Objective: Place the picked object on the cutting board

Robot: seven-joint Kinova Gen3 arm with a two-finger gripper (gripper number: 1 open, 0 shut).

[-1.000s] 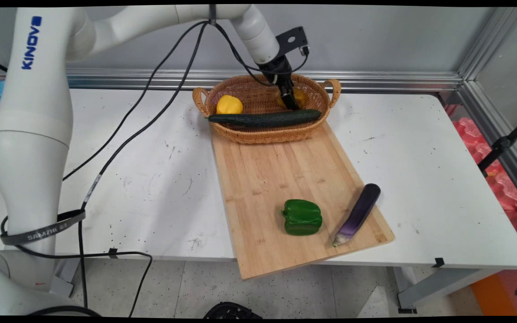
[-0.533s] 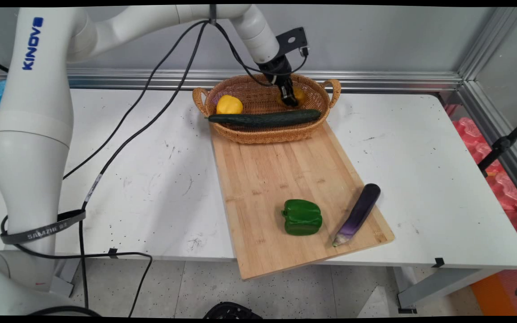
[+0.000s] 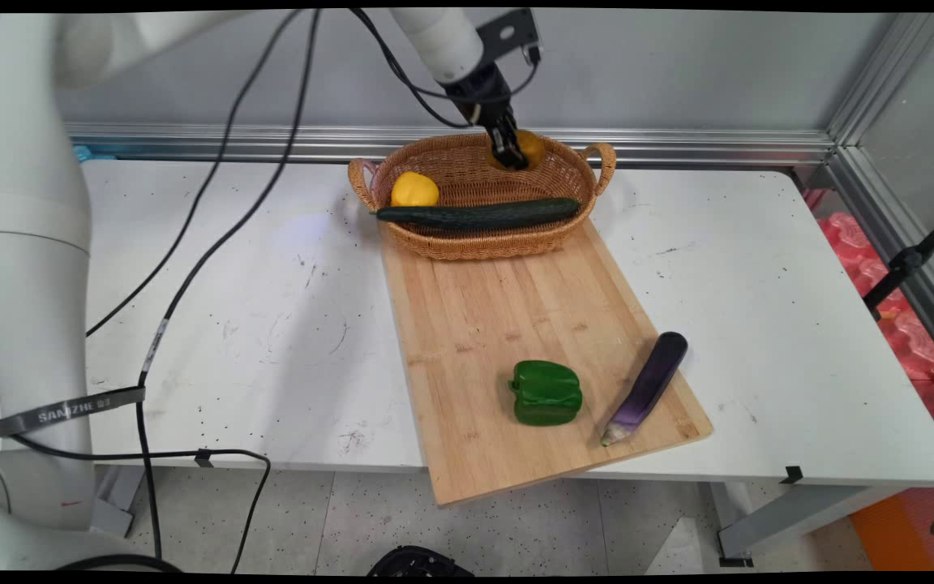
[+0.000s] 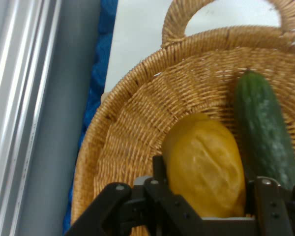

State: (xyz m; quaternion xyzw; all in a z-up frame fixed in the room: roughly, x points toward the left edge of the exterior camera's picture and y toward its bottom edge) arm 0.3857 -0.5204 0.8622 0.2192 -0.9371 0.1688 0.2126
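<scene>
1. The black two-finger gripper (image 3: pixel 510 154) is clamped on a rounded orange-yellow fruit-like item (image 3: pixel 527 146), holding it clear above the far part of the oval woven wicker basket with two loop handles (image 3: pixel 483 239); the hand view shows the item (image 4: pixel 204 167) pressed between the fingers (image 4: pixel 160 169).
2. Inside the basket lie a long dark green cucumber (image 3: pixel 479 215), stretched along its near side, and a small yellow pepper-like item (image 3: pixel 414 190) at its left end.
3. The basket sits on the far end of a pale bamboo cutting board (image 3: pixel 516 324), which runs from the basket towards the near edge of the white table (image 3: pixel 272 324).
4. Well apart from the basket, on the board's near end, rest a green bell pepper (image 3: pixel 546 392) and, just to its right, a slim purple aubergine (image 3: pixel 647 386) lying along the board's edge.
5. A grey strap (image 3: pixel 70 410) round the arm reads "SAMZHE".
</scene>
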